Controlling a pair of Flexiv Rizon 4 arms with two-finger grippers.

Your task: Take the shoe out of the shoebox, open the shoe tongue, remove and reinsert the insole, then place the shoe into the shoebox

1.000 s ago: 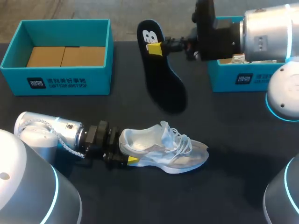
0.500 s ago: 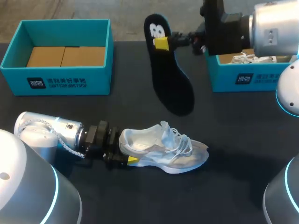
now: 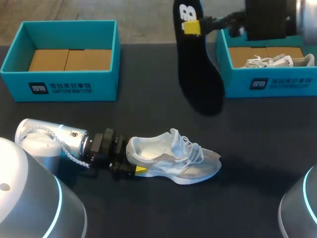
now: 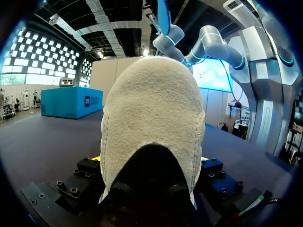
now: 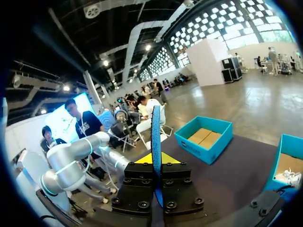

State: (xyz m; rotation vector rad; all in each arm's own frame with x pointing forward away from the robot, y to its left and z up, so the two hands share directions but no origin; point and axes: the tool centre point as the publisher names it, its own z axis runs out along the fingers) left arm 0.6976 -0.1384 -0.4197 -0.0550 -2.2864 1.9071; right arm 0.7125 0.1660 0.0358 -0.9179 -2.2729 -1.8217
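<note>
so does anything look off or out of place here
Nothing spilled or damaged. The one oddity fits the task: the black insole hangs in the air from the right tool, beside the right shoebox, out of the white shoe, whose heel the left tool grips on the table.

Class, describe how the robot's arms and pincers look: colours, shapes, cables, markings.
The left arm and right arm are silver cylinders with white rounded joints and cyan rings. A white coiled cable hugs the left wrist. Left pincer and right pincer: black bolted blocks, yellow tips.
</note>
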